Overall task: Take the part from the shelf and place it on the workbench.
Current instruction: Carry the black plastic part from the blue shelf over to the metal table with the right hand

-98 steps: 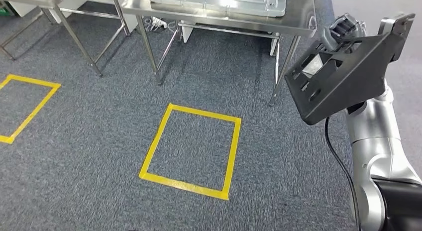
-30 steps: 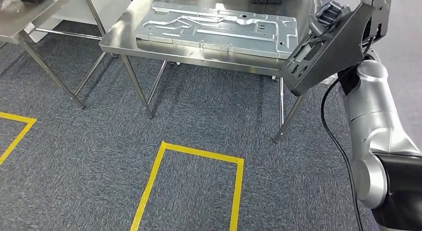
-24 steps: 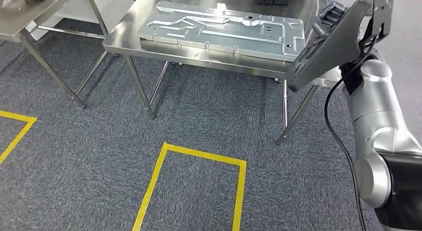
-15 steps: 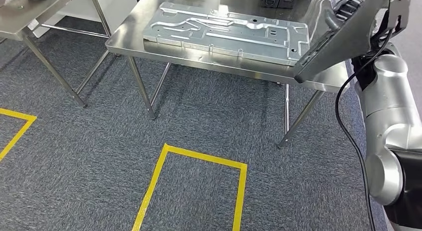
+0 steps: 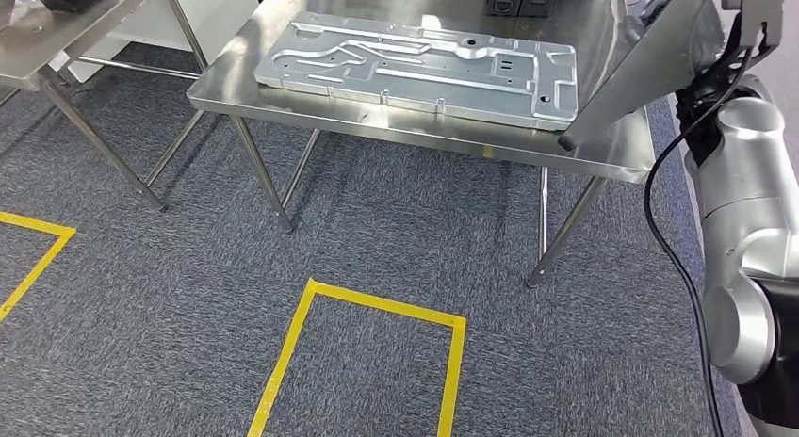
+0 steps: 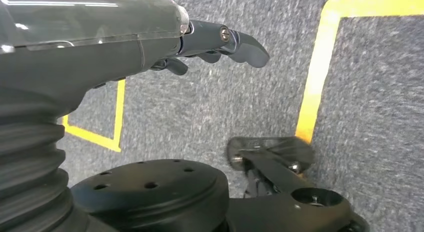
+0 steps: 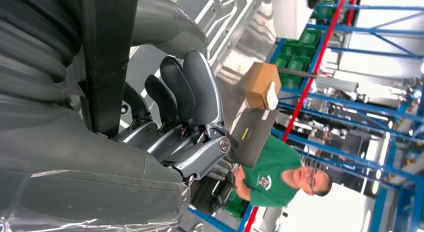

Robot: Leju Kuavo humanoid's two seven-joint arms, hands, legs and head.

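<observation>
Since half a second ago the part [image 5: 629, 68] has risen toward the frame's top right corner — its lower corner now over the workbench [image 5: 415, 131] edge, long axis tilted steeply. Right hand [image 7: 170, 107] grips it; left hand [image 6: 220, 42] hangs loosely spread, empty.

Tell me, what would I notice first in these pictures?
Probably the big shiny metal plate lying flat on the steel workbench. Next, the dark part the robot's right hand grips, tilted over the bench's right end, and the yellow tape square on the carpet.
</observation>
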